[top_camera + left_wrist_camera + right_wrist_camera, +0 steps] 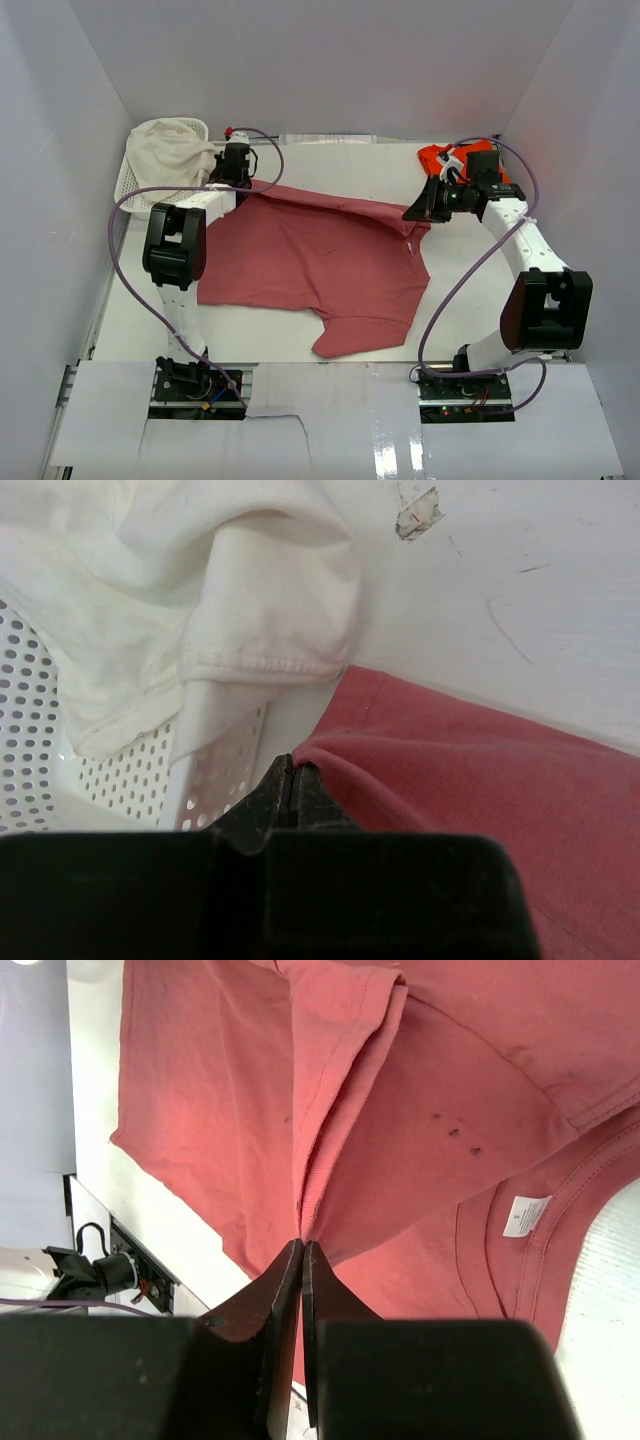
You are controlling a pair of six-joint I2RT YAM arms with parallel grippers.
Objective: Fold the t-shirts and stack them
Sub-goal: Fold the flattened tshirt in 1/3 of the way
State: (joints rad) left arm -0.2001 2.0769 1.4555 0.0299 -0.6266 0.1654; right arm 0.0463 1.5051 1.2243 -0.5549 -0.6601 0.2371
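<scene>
The large dusty rose-red t-shirt (310,260) lies spread on the white table, its far edge lifted and stretched between both grippers. My left gripper (236,180) is shut on the shirt's far left corner (330,742), next to the basket. My right gripper (415,214) is shut on a bunched fold of the shirt (320,1160) at the far right, above the collar with its white label (526,1215). The bright orange-red t-shirt (440,156) lies folded at the back right, mostly hidden behind my right wrist.
A white lattice basket (140,185) stands at the back left with a cream-white cloth (170,145) draped in it and over its rim (215,770). White walls close in the table on three sides.
</scene>
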